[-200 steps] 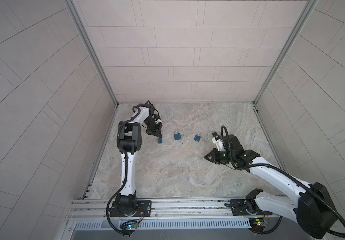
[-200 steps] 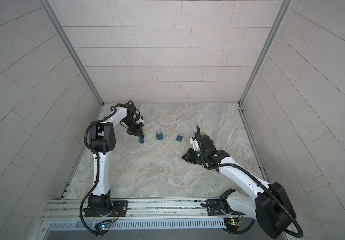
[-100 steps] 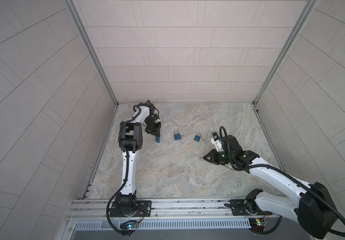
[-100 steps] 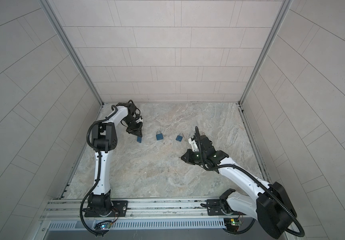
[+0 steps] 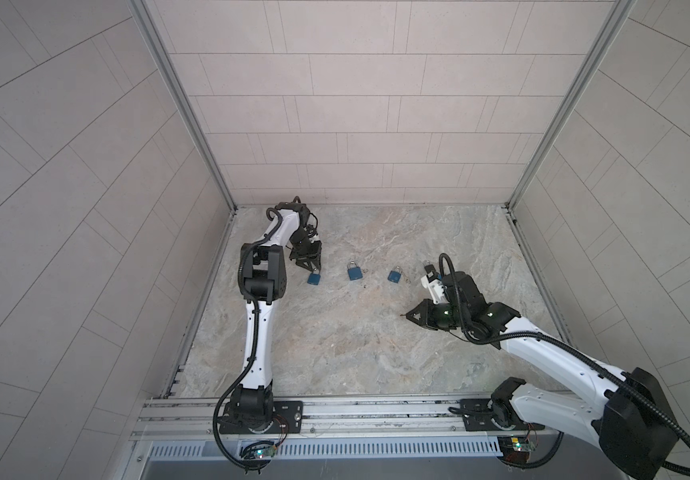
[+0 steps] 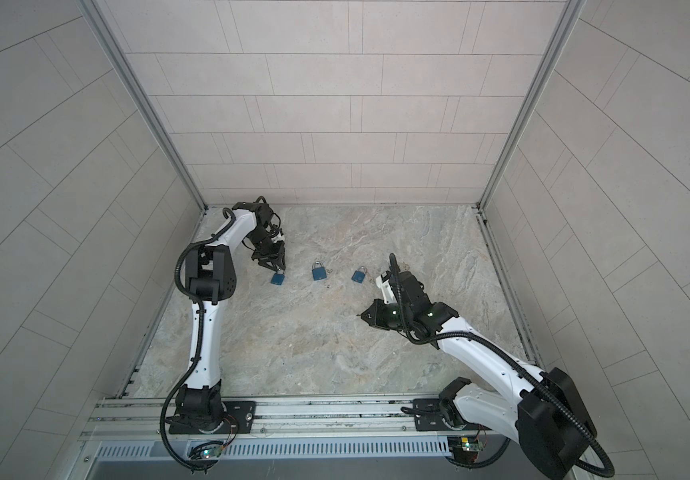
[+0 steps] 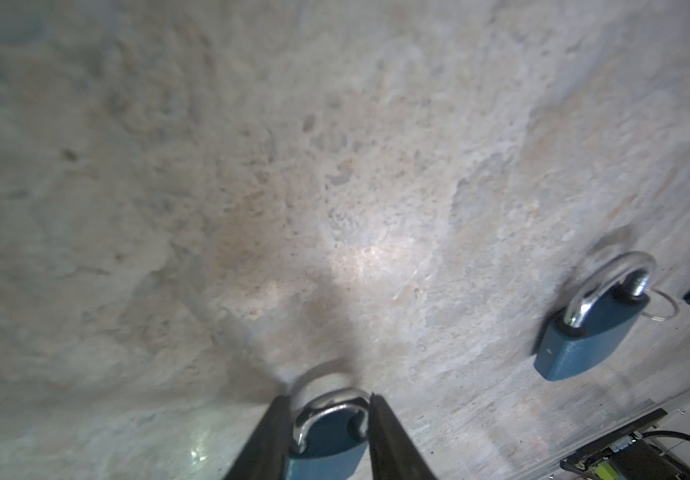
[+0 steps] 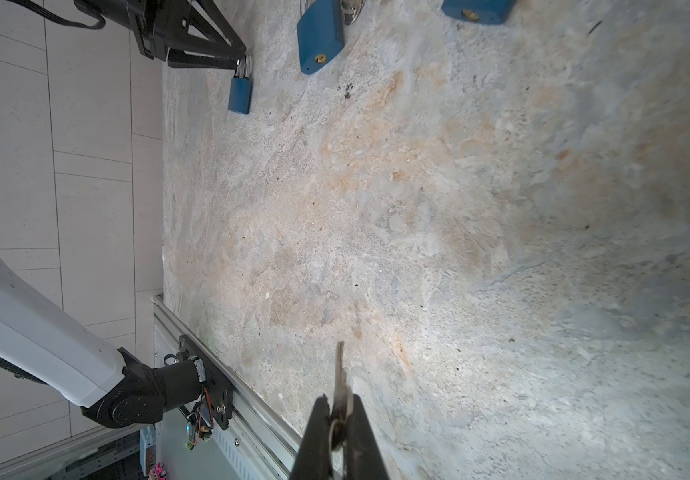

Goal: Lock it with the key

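left gripper (image 5: 313,267) spread, straddling the leftmost padlock (image 5: 314,277) close to the left wall (image 5: 86,249); right gripper (image 8: 339,399) pinching the key (image 8: 339,368); open floor (image 5: 335,332) between them

Three blue padlocks (image 6: 319,272) lie in a row toward the stone table's (image 6: 293,357) back edge. The left gripper (image 6: 279,268) is at the one nearest the left edge.

Both top views look steeply down from high in front over the whole desk (image 5: 335,353). The left wrist camera sits close behind the left gripper (image 7: 329,399), facing the desk. The right wrist camera looks past the right gripper (image 8: 339,405) and its key (image 8: 340,374) across the desk. All share the padlock (image 5: 314,277) at the left gripper's tips.
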You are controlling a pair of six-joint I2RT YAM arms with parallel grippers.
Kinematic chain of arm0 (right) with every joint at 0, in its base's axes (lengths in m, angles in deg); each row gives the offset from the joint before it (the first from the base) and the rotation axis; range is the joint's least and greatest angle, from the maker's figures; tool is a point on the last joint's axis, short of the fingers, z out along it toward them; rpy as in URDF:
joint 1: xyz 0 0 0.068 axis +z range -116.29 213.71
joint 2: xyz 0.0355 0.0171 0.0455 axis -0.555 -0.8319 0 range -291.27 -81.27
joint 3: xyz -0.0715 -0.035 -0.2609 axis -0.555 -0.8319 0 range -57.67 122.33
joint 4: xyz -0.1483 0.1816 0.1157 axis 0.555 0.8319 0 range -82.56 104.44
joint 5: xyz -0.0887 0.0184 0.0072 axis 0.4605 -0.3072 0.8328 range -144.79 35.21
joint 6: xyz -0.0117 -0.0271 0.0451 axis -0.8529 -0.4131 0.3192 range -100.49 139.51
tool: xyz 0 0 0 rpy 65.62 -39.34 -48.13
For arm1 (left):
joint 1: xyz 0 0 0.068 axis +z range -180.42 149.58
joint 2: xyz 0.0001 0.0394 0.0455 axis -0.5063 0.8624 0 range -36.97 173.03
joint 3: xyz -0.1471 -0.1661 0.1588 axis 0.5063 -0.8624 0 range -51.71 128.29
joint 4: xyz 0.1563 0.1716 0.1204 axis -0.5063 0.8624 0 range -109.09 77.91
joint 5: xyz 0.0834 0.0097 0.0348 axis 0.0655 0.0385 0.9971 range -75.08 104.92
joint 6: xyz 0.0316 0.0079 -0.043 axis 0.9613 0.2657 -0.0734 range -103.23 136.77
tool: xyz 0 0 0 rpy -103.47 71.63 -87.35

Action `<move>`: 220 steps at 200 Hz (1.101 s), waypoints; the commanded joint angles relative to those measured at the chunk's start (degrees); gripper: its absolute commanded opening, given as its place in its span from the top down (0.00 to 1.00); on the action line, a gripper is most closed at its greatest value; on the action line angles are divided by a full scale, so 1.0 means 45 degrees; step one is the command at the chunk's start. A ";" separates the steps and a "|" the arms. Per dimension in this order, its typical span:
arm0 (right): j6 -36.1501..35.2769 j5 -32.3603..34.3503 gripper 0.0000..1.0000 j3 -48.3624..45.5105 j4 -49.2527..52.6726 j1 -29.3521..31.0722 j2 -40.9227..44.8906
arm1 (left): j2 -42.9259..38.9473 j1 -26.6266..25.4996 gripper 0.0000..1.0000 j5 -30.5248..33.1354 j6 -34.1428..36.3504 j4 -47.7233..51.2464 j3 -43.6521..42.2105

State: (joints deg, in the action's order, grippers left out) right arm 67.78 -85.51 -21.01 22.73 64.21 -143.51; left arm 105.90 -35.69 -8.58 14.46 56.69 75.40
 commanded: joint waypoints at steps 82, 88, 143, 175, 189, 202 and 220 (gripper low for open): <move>-0.1291 0.1240 1.00 0.1774 0.1785 0.0089 -0.0021 | -0.2680 0.0252 0.31 0.0799 -0.1211 0.0889 0.2483; -0.1480 0.1294 1.00 0.1980 0.1891 0.0091 -0.0124 | -0.3123 0.0251 0.31 0.0945 -0.1421 0.0694 0.2292; -0.2997 0.2273 1.00 0.4121 0.2893 0.0155 -0.1437 | -0.8631 0.0253 0.28 0.1489 -0.3814 -0.3119 -0.3218; -0.3313 0.3279 1.00 0.5098 0.2862 0.0309 -0.2410 | -1.1829 0.0209 0.15 0.0822 -0.5191 -0.6300 -0.8147; -0.3551 0.3742 1.00 0.5450 0.2666 0.0420 -0.2948 | -1.2926 0.0200 0.13 0.1463 -0.5719 -0.6714 -0.9773; -0.3841 0.4253 1.00 0.5626 0.2218 0.0540 -0.3447 | -1.3841 0.0203 0.12 0.1182 -0.5614 -0.7029 -1.0960; -0.4333 0.4820 1.00 0.6080 0.1902 0.0632 -0.4266 | -1.5300 0.0195 0.08 0.1727 -0.6005 -0.7338 -1.2507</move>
State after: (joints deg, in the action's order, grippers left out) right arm 52.35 -69.44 3.89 33.31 66.35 -159.27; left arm 44.48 -34.93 -3.91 -8.57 29.40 25.68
